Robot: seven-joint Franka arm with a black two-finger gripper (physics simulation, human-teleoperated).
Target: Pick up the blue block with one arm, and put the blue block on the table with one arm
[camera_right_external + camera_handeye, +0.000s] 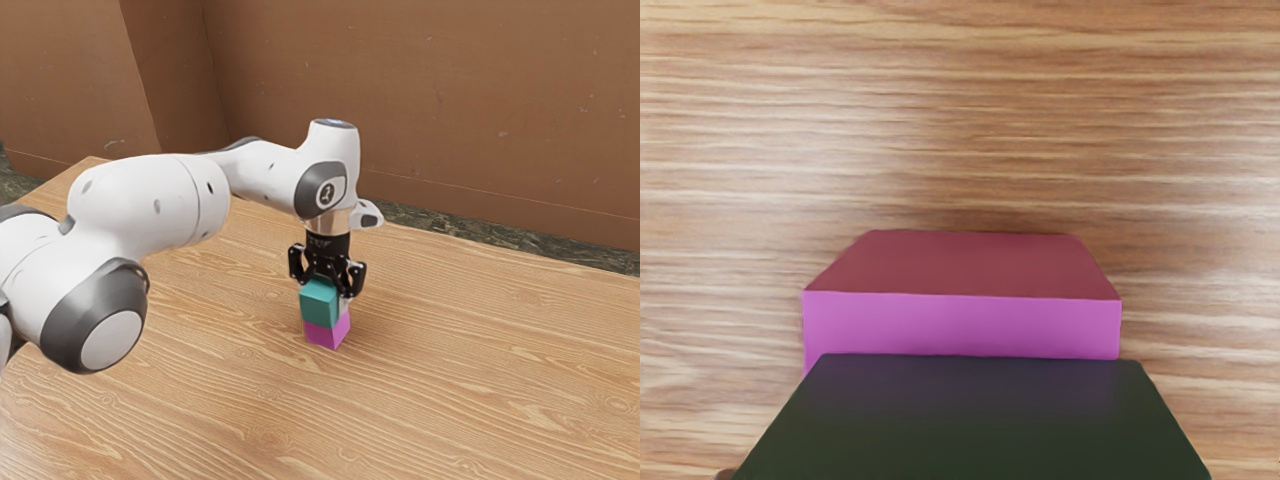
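The blue block, teal in colour (319,303), is directly above a magenta block (328,332) that stands on the wooden table (450,340). Whether the two blocks touch is unclear. My gripper (325,283) is pointing down at the blue block, low around its upper part; the block's front hides part of the grip. In the wrist view the blue block (970,420) is a dark shape at the lower edge, overlapping the magenta block (960,325), whose top strip and one shaded side show.
Wooden table surface (960,130) surrounds the stack. Behind the table stand brown walls (430,90), with a dark stone-like floor strip (480,229) along their foot. The arm reaches in from the exterior view's left.
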